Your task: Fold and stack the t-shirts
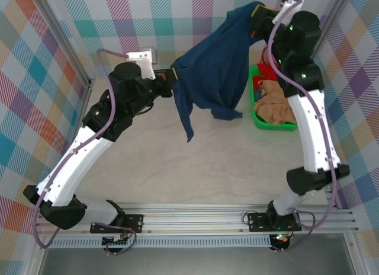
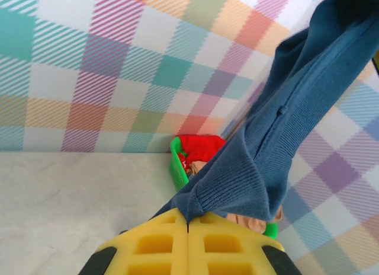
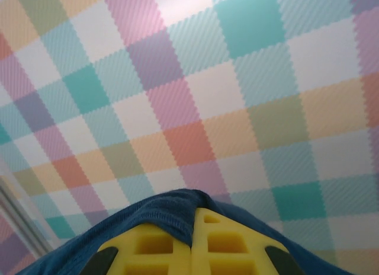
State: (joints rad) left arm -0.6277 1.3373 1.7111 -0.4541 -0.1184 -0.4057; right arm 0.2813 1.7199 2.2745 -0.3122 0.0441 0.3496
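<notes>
A dark navy t-shirt (image 1: pixel 213 67) hangs in the air over the back of the table, stretched between both arms. My left gripper (image 1: pixel 175 74) is shut on its lower left edge; in the left wrist view the yellow pads (image 2: pixel 160 245) pinch a ribbed hem of the navy t-shirt (image 2: pixel 278 138). My right gripper (image 1: pixel 256 13) is shut on the top corner, high at the back; its yellow pads (image 3: pixel 228 245) clamp the navy t-shirt (image 3: pixel 160 218). A red t-shirt (image 1: pixel 266 70) and a tan-brown t-shirt (image 1: pixel 277 106) lie crumpled in the basket.
The bright green basket (image 1: pixel 260 122) stands on the table at the back right, under the right arm, also visible as the green basket (image 2: pixel 177 162) in the left wrist view. Checked cloth walls enclose the table on three sides. A metal rail runs along the near edge.
</notes>
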